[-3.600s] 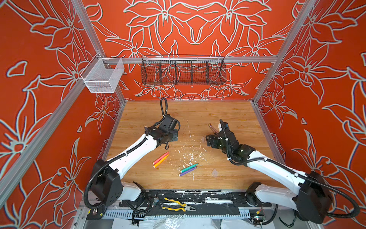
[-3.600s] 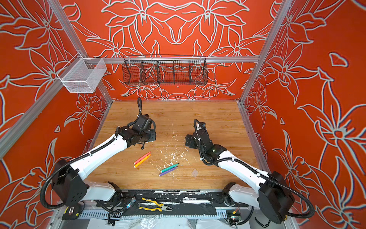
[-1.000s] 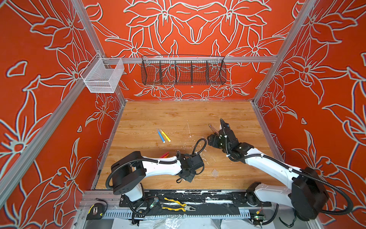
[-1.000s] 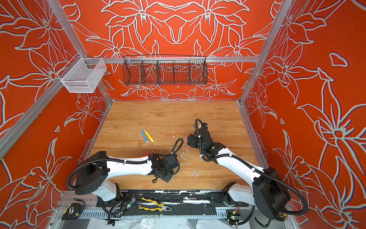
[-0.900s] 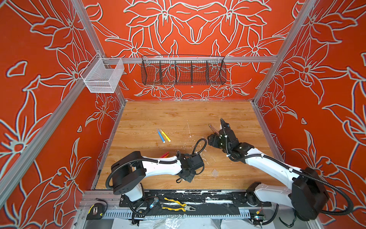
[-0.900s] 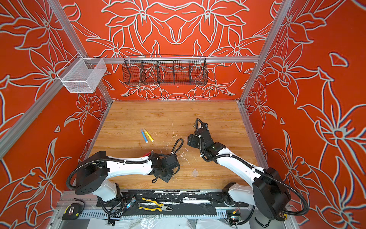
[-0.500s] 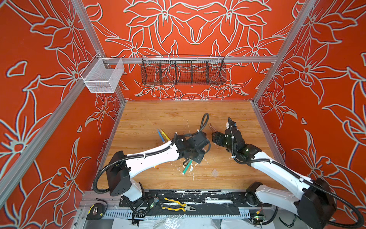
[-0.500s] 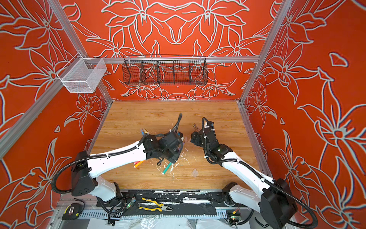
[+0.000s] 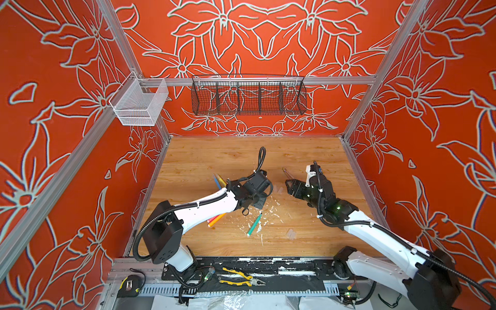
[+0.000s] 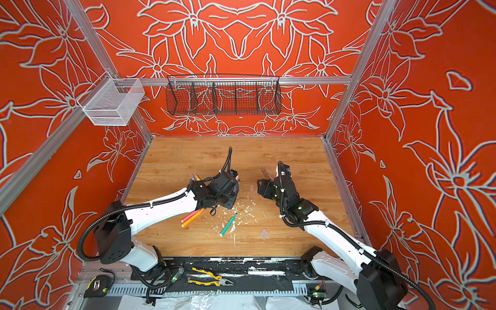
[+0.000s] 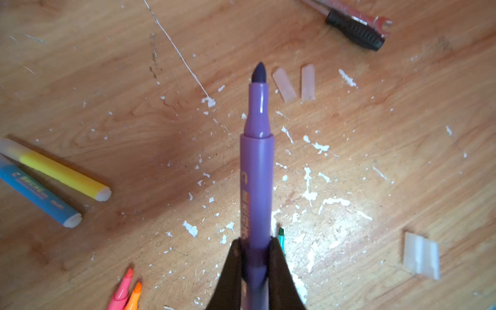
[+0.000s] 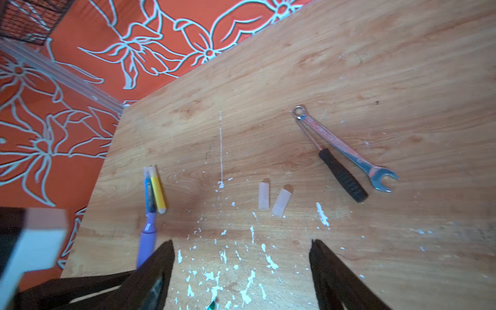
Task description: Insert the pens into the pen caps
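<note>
L gripper (image 11: 256, 241): pinches purple pen (image 11: 257, 166), clear caps (image 11: 284, 86) just ahead
R gripper (image 12: 241, 243): spread, empty
Done: blue pen (image 11: 40, 196), yellow pen (image 11: 61, 174) look capped
Left: 4 bare

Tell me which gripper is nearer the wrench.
Right. The open right gripper hangs just short of the wrench, which lies ahead of it. The left gripper, shut on the purple pen, is farther off, with two clear pen caps lying between.

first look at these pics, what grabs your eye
First, the loud orange floral walls around the wooden table. Then the uncapped purple pen clamped in the left gripper, its tip aimed toward two clear caps lying side by side on the table, with the right gripper open close by.
</note>
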